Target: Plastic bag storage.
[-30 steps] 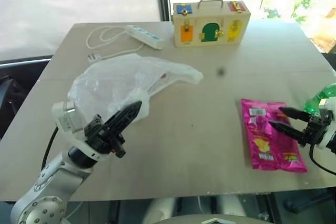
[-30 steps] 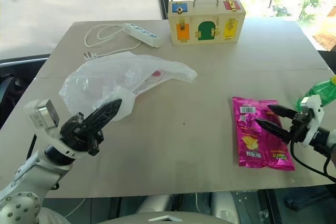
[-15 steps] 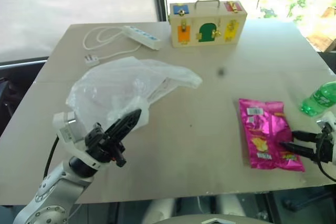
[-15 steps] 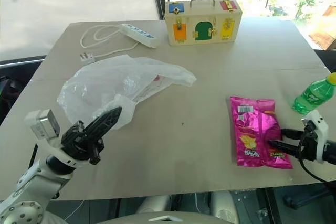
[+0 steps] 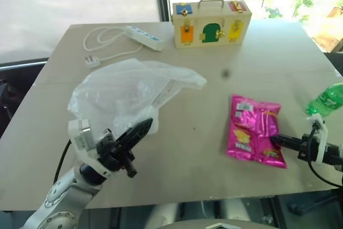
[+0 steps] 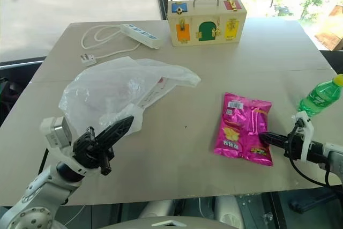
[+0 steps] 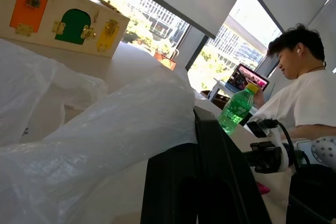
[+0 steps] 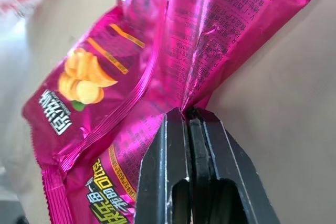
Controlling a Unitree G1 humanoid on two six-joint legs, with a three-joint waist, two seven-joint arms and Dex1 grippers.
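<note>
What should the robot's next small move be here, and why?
Probably slide the pink snack packet toward the plastic bag: the right hand is shut on the packet's edge, and the left hand, shut, pinches the bag's near edge.

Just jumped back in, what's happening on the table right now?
The right end effector is shut on the right edge of the pink snack packet, which lies on the table. The left end effector is shut too, its tips at the near edge of the plastic bag; whether it grips the bag is unclear. The bag lies spread out, with nothing in it yet. A green bottle stands at the right edge.
</note>
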